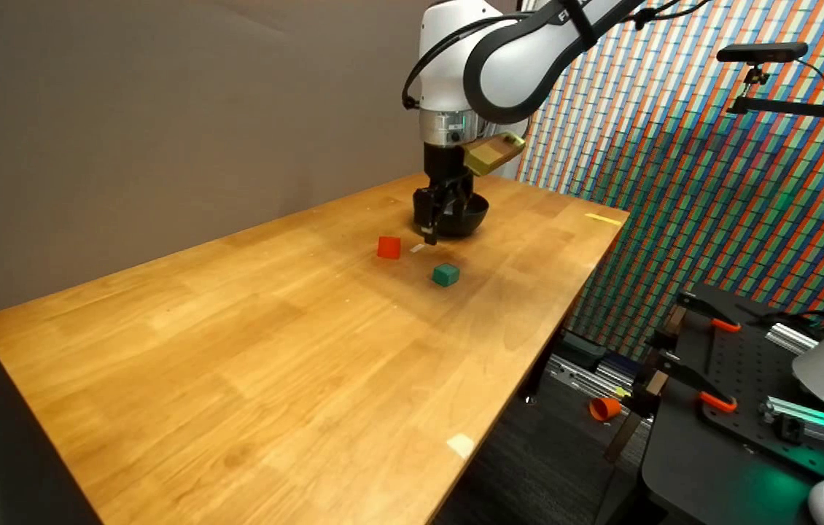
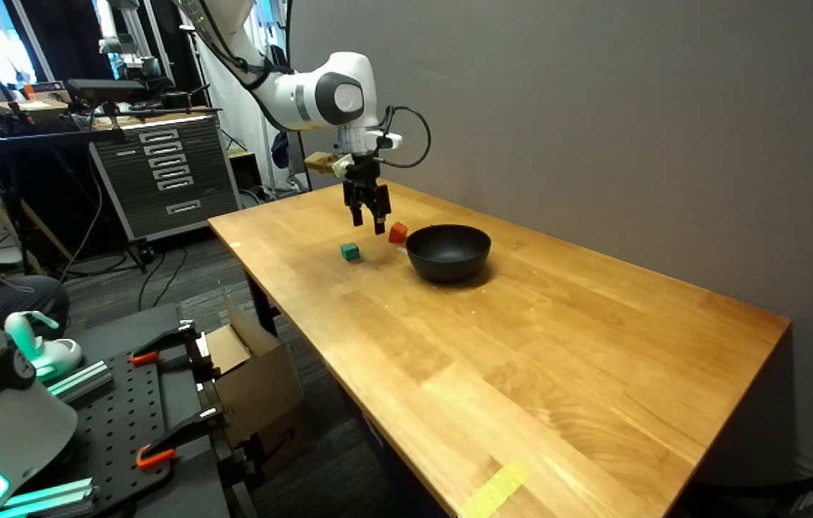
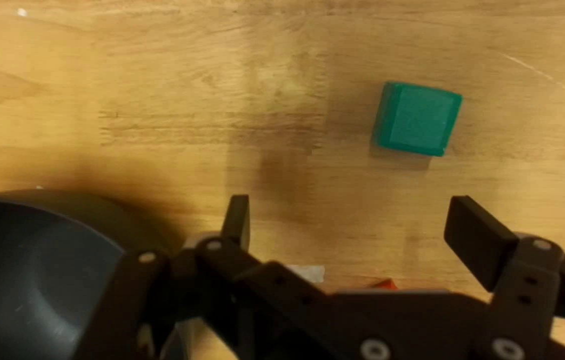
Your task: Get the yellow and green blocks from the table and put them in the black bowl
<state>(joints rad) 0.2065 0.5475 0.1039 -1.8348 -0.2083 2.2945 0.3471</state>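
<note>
In the wrist view the jaws stand wide apart with nothing between them. The green block (image 3: 420, 119) lies on the worktop (image 3: 177, 115) ahead of the fingertips (image 3: 480, 242), right of their midline in that view. It looks about as long as broad, so no long axis shows, and its sides sit slightly askew to the jaws. If it is picked next, I judge the jaws need to go forward and a little that way before descending. Only a corner of the red-orange block (image 3: 386, 285), presumably the task's "yellow" one, shows; the black bowl (image 3: 37, 270) is at the left.

In an exterior view the only arm (image 2: 324, 97) holds the jaws above the wood-grain surface, clear of the green block (image 2: 350, 252); the red-orange block lies near the bowl. Beyond stands a drawer cabinet (image 2: 165, 173).

In an exterior view the jaws partly hide the bowl, the green block (image 1: 445, 275) lying nearer the camera. Behind the worktop hangs a patterned backdrop (image 1: 674, 168).
</note>
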